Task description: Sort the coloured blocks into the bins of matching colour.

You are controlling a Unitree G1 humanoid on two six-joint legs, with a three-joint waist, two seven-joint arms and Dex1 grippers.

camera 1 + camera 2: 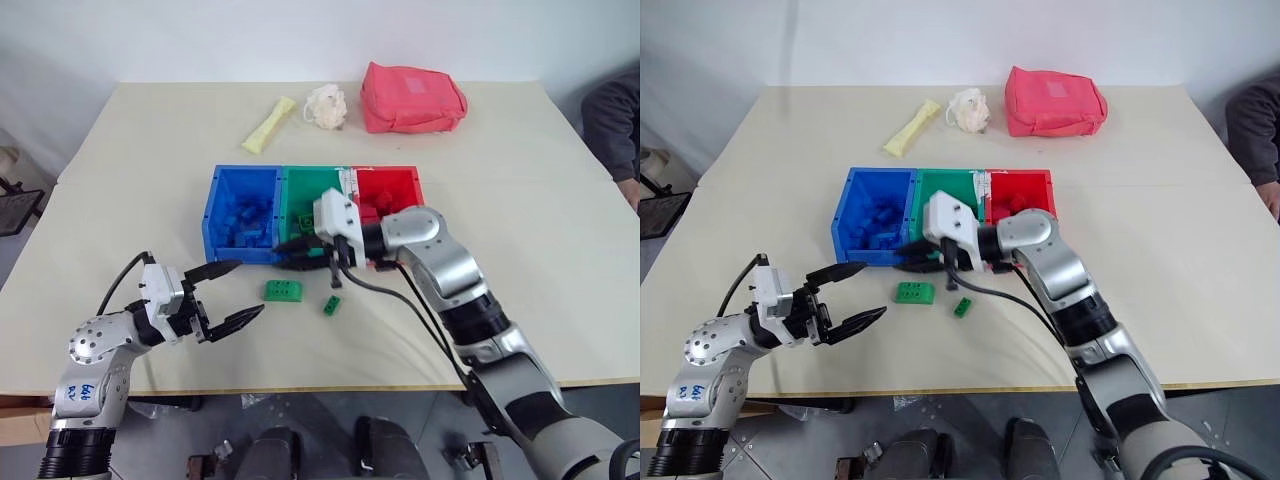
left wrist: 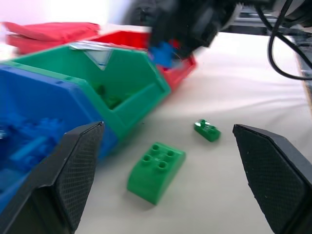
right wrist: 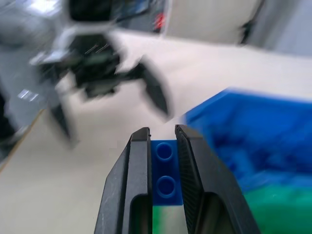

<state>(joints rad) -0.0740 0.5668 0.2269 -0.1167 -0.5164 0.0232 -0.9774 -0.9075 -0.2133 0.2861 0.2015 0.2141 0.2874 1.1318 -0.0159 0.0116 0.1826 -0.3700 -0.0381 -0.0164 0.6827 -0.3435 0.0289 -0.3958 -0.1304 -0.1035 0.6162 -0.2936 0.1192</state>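
Left gripper (image 1: 232, 292), jaws spread wide, empty, near table edge; green block (image 1: 284, 290) and tiny green block (image 1: 331, 305) lie just beyond. Right gripper (image 3: 163, 146) clamps blue block (image 3: 165, 173) w/ narrow pinch at front of green bin (image 1: 310, 188); early release risks dropping it there, not in blue bin (image 1: 215, 215).

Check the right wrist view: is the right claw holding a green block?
No. The right claw is shut on a small blue block, its studs showing between the fingers.
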